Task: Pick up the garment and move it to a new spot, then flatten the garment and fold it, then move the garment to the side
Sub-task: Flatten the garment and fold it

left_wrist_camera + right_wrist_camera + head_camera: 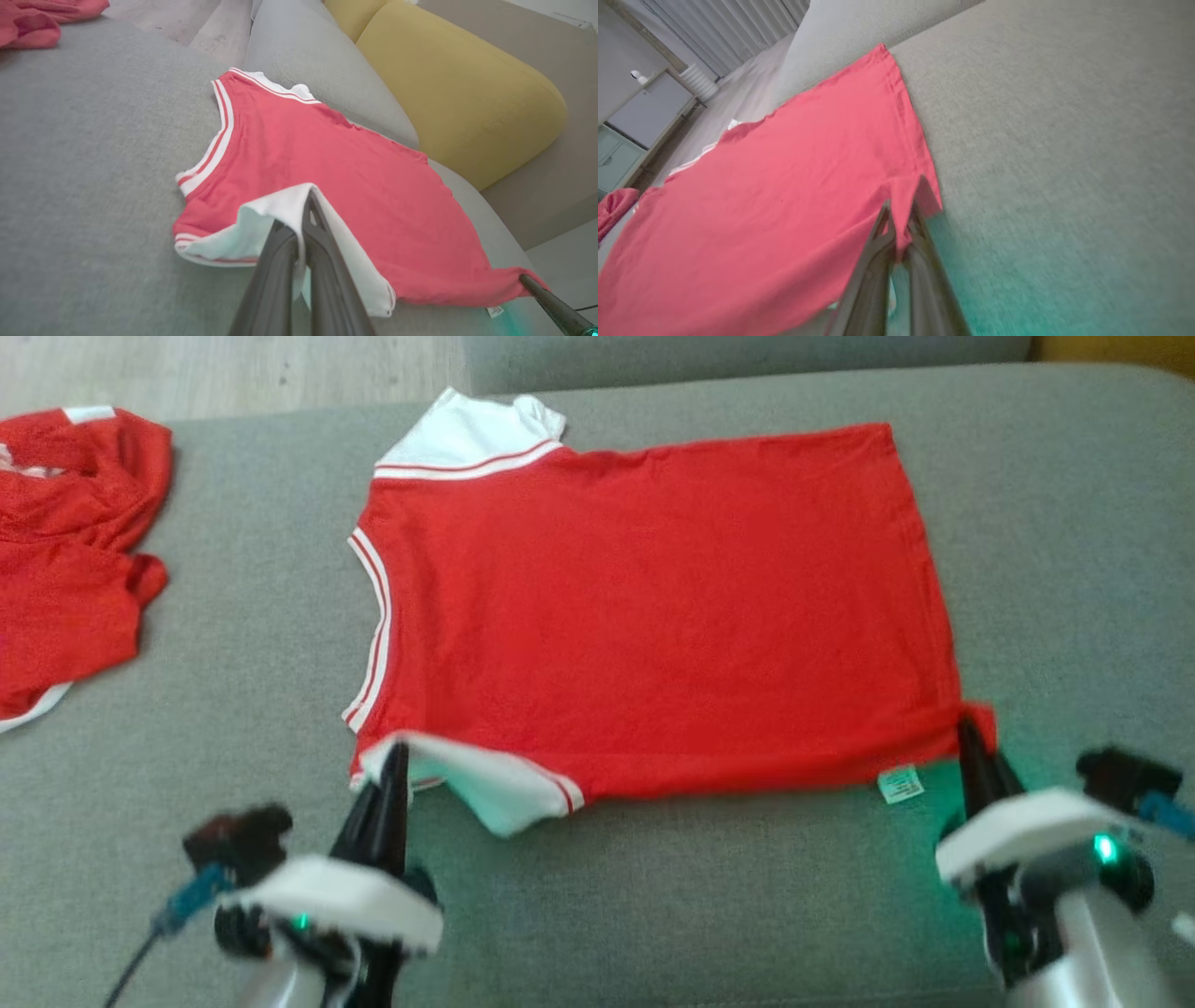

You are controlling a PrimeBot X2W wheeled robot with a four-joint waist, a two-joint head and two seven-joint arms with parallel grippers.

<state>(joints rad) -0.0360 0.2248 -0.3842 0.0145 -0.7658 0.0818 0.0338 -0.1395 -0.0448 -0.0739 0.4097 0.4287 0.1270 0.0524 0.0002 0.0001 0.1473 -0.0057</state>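
Two corners of the red garment (653, 616), spread flat on the grey sofa (233, 709), were pinched: the white sleeve (485, 789) by the left gripper (397, 761), the hem corner (980, 717) by the right gripper (971, 733). A yellow cushion (458, 93) was shown from the left wrist, a cabinet (649, 107) from the right.

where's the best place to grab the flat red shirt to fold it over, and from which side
Take the red shirt at its two near corners, the white sleeve and the hem corner, coming from the robot's side. It lies flat with that long edge nearest. The left gripper and right gripper are shut on them.
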